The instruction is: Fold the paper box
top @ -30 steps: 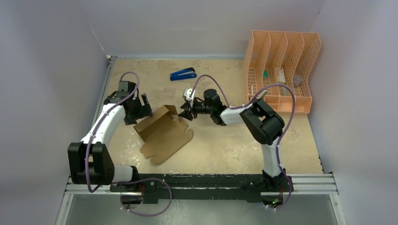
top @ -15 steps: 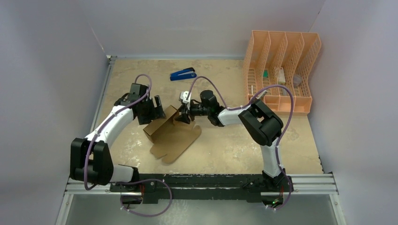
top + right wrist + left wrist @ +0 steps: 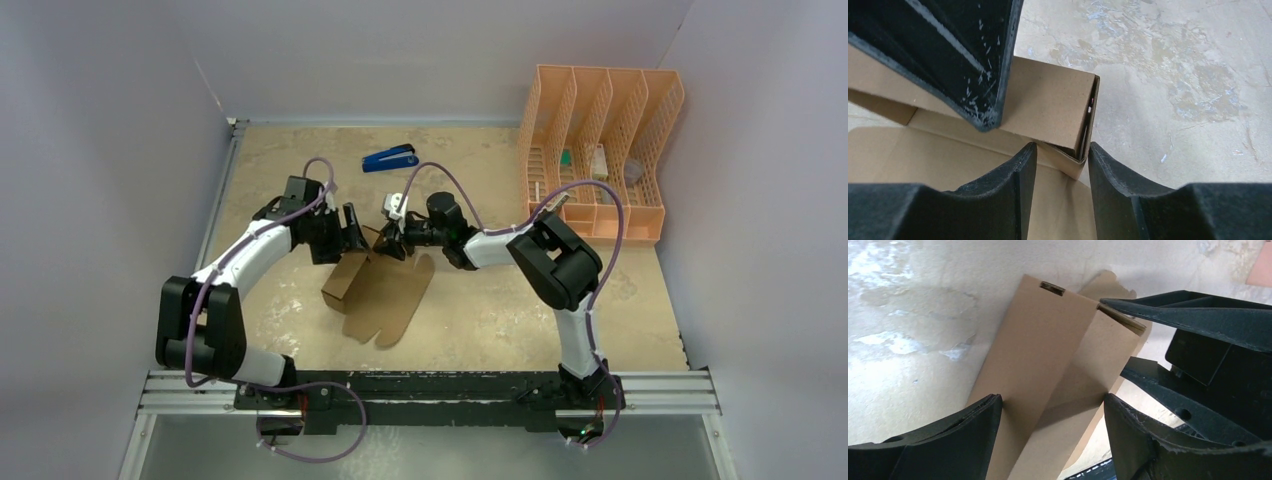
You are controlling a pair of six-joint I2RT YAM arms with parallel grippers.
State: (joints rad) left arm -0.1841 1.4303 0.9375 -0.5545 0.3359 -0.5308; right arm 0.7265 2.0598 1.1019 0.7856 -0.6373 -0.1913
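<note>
At table centre: paper box (image 3: pixel 378 292) half-folded | left claw (image 3: pixel 1053 415) wide, straddling it | right claw (image 3: pixel 1058 165) gripping corner

paper box (image 3: pixel 378 292) mid-table between both arms, stapler (image 3: pixel 390 158) behind, organizer (image 3: pixel 598 150) far right

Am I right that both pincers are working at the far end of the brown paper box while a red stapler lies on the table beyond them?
Not quite: the stapler is blue, not red, as the top external view shows. The rest holds: the left pincer and right pincer meet at the far end of the paper box, and the stapler lies on the table beyond them.
</note>
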